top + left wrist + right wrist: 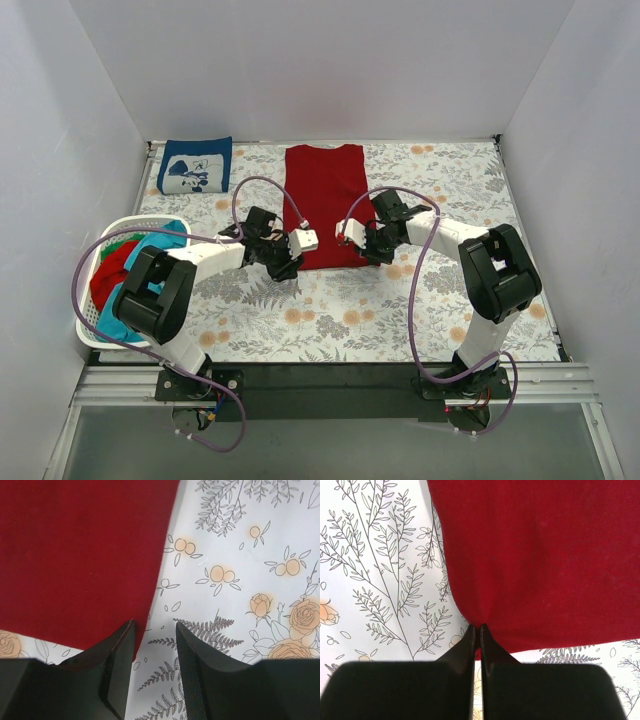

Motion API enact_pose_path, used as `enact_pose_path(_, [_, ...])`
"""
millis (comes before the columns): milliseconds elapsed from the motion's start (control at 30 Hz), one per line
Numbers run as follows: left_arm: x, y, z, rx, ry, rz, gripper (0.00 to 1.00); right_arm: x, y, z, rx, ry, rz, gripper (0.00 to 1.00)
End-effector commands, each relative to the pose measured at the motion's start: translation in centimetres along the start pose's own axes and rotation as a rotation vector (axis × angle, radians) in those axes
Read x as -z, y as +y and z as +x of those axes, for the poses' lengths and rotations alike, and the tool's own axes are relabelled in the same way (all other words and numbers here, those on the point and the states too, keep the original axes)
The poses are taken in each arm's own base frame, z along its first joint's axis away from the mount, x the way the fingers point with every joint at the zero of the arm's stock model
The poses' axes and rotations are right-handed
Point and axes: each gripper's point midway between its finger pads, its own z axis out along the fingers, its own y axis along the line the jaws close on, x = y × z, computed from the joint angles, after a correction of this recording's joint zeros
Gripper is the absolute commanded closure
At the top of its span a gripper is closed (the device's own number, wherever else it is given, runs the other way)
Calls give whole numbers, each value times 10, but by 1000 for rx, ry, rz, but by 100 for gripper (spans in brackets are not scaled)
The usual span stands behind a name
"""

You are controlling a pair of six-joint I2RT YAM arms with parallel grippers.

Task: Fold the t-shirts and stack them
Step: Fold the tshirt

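Observation:
A dark red t-shirt (pixel 323 195) lies in a long folded strip down the middle of the floral tablecloth (pixel 440 300). My right gripper (pixel 479 626) is shut on this shirt's (pixel 535 555) near edge, close to its near right corner, and the cloth puckers at the fingertips. My left gripper (pixel 154 625) stands open at the shirt's (pixel 75 555) near left corner, with the red edge against its left finger (pixel 117 655) and bare tablecloth between the fingers. A folded navy t-shirt (pixel 196 165) with white print lies at the far left.
A white laundry basket (pixel 88 338) at the left table edge holds red (pixel 112 272) and teal (pixel 160 243) t-shirts. White walls close in the table on three sides. Purple cables loop over both arms.

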Motion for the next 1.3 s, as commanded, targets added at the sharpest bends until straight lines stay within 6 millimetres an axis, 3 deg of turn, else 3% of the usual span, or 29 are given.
enact_pose_path(0, [-4,5,-4,-142,-21,-28,63,-12,24,21,-40,63,-80,99])
enact_pose_path(167, [-16,-3,26,-186,59,-3,64,-11,26,21,-37,61,-88,99])
enact_pose_path(367, [-19,-3,43,-226,108,-8,71,-6,28,17,-25,50,-100,99])
enact_pose_path(467, [-15,-3,38,-244,95,-18,71,-4,29,14,-25,41,-108,99])
enact_pose_path(733, [18,-3,-20,-307,-40,-44,71,-1,30,12,-35,38,-114,99])
enact_pose_path(833, [22,-4,-27,-312,-57,-41,71,-1,31,13,-38,41,-118,99])
enact_pose_path(1167, [0,11,-11,-314,-6,-43,66,-2,28,10,-37,35,-120,99])
enact_pose_path(1267, [-11,14,5,-336,34,-41,64,-4,29,11,-38,36,-125,99])
